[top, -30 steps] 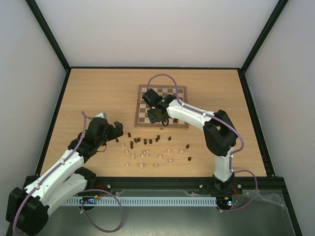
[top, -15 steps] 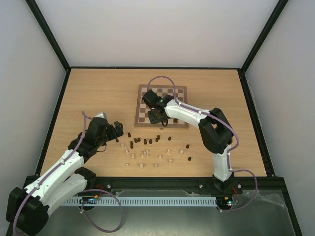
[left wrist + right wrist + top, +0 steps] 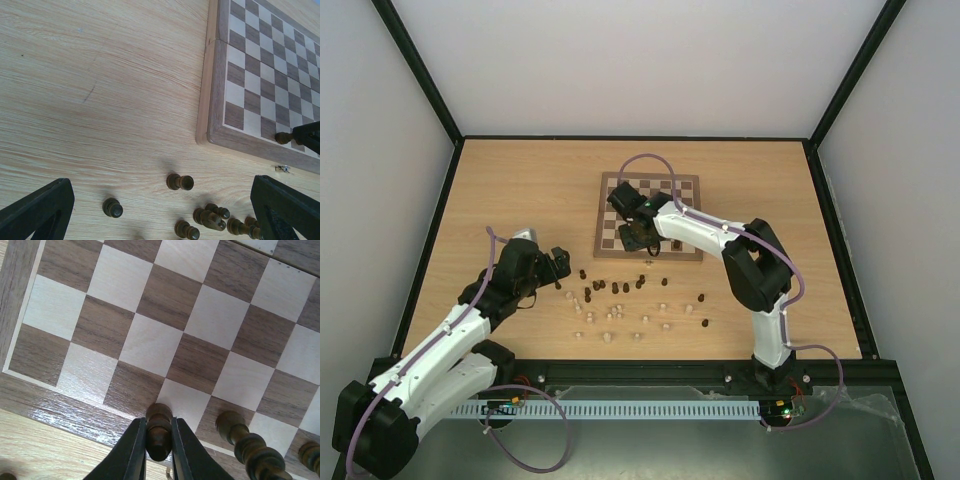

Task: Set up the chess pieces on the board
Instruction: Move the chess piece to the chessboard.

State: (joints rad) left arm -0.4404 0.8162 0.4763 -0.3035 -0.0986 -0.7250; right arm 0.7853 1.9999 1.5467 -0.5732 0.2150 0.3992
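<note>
The board (image 3: 665, 190) lies at the table's middle back; it also shows in the left wrist view (image 3: 260, 75) and the right wrist view (image 3: 170, 310). My right gripper (image 3: 159, 450) is shut on a dark chess piece (image 3: 159, 432) over a cream square in the board's near row, beside another dark piece (image 3: 240, 437). In the top view the right gripper (image 3: 638, 236) sits at the board's near left part. My left gripper (image 3: 560, 268) is open and empty above the table, left of the loose pieces (image 3: 620, 300). Dark pieces (image 3: 180, 182) lie between its fingers (image 3: 37, 210).
Loose dark and pale chessmen are scattered on the tabletop in front of the board, dark ones (image 3: 605, 288) nearer the board, pale ones (image 3: 610, 325) nearer the arms. A small metal clasp (image 3: 283, 169) sits on the board's near edge.
My right gripper has shifted slightly towards the board's near left part with the dark piece in it. The left arm has not moved.
</note>
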